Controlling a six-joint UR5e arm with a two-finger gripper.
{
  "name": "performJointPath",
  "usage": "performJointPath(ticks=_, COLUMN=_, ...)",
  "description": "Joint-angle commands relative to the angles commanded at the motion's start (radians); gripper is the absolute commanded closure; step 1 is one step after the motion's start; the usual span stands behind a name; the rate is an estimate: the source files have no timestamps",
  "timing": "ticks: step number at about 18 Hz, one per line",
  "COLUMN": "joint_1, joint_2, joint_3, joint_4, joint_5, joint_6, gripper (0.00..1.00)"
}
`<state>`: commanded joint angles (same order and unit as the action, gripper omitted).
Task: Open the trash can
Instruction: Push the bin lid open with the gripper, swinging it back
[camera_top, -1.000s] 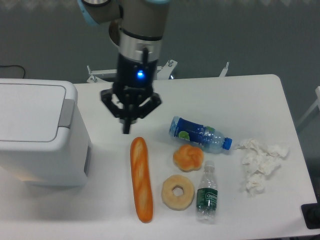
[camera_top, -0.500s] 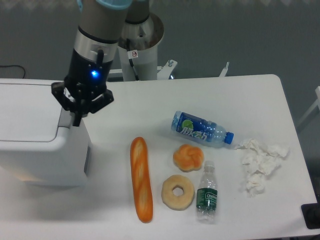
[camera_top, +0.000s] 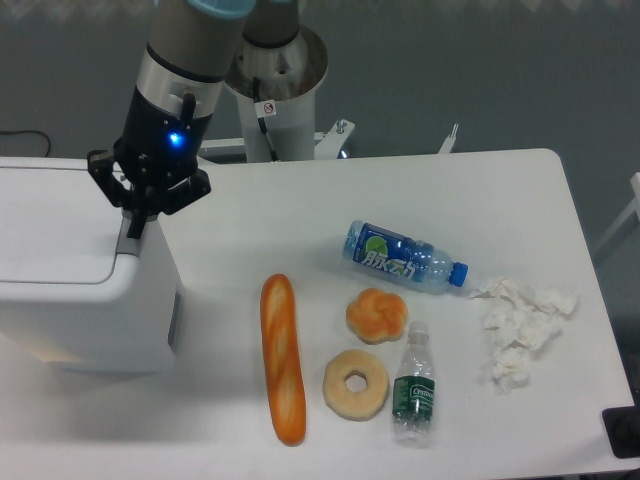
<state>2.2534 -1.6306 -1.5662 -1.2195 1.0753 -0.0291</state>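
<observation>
- Gripper (camera_top: 134, 228): fingers drawn together to a single tip, gripping nothing, poised over the grey push bar (camera_top: 131, 242) at the right edge of the lid (camera_top: 55, 225).
- Trash can (camera_top: 85, 315): far left of the table (camera_top: 480, 190), lid flat and down.
- Step, as judged: lining up to press the bar. Next move calls for a straight downward push, tip centred on the narrow strip.
- Materials: can is smooth white plastic, boxy, rounded corners.
- Elsewhere: glossy baguette (camera_top: 282, 358), ring doughnut (camera_top: 355, 384), crumpled tissue (camera_top: 520, 330).
</observation>
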Motion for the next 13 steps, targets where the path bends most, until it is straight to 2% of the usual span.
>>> performJointPath(ticks=13, joint_1=0.003, joint_2=0.008, joint_3=-0.043, joint_4=0.002, joint_5=0.026, joint_6=0.008, gripper=1.0)
